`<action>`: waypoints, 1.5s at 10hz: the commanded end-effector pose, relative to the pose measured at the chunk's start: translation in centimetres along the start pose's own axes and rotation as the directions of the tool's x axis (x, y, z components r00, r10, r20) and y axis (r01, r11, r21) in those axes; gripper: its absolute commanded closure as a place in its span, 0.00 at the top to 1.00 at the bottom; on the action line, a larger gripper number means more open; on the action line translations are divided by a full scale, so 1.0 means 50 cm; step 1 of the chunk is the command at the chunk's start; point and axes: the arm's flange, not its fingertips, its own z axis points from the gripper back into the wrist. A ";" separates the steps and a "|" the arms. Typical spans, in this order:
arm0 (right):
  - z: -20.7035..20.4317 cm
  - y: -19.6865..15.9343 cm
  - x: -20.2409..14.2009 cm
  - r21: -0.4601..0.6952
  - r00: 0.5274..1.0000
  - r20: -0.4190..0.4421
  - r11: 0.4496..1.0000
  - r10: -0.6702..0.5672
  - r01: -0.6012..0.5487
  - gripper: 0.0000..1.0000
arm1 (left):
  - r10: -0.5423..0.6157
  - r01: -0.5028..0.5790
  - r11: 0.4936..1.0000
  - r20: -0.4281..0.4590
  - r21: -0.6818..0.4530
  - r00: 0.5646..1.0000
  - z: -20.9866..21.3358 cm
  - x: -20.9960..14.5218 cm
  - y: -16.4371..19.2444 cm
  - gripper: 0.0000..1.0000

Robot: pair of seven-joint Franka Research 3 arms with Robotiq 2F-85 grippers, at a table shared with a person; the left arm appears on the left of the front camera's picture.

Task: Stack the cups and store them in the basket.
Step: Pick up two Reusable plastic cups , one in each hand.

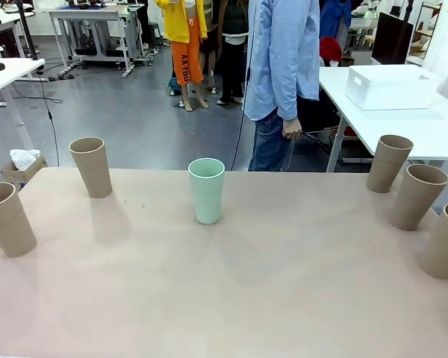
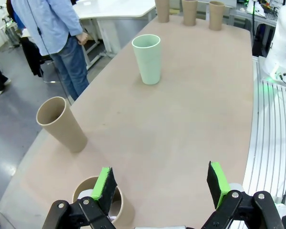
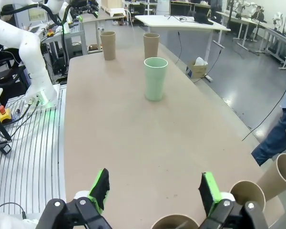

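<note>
The table (image 1: 284,283) is wide, and that is my first worry. The basket (image 1: 392,87) is not on it at all but on a white side table (image 1: 433,130), well beyond and to the right of the mint cup (image 1: 207,190), across a gap of floor. Carrying a stack that far (if I can reach it at all) is, I judge, where a drop is likeliest. A person (image 1: 284,67) stands just behind the mint cup, past the far edge, so a wide swing that way could meet them.

All six stand upright and unstacked, tall on narrow feet, so a sideways brush would tip one. The right trio of tan cups (image 1: 418,195) stands well right of the mint cup, near one another and near the table's edge. If I clip one, it could knock its neighbour or roll off. The left pair of tan cups (image 1: 92,166) stands well left of the mint cup, wider apart.

My left claw (image 2: 161,181) is spread wide and empty, with one of that pair close under one finger (a straight drop would strike its rim). My right claw (image 3: 155,187) is likewise apart and empty, above that trio's rims.
</note>
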 end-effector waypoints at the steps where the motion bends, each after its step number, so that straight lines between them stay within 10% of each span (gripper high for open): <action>1: 0.003 -0.008 0.000 -0.004 0.999 0.025 1.000 0.029 -0.029 1.00 | -0.014 0.014 1.000 0.020 -0.001 1.000 0.001 -0.001 0.002 1.00; 15: 0.003 -0.008 0.000 -0.004 0.999 0.025 1.000 0.029 -0.029 1.00 | -0.014 0.014 1.000 0.020 -0.001 1.000 0.001 -0.001 0.002 1.00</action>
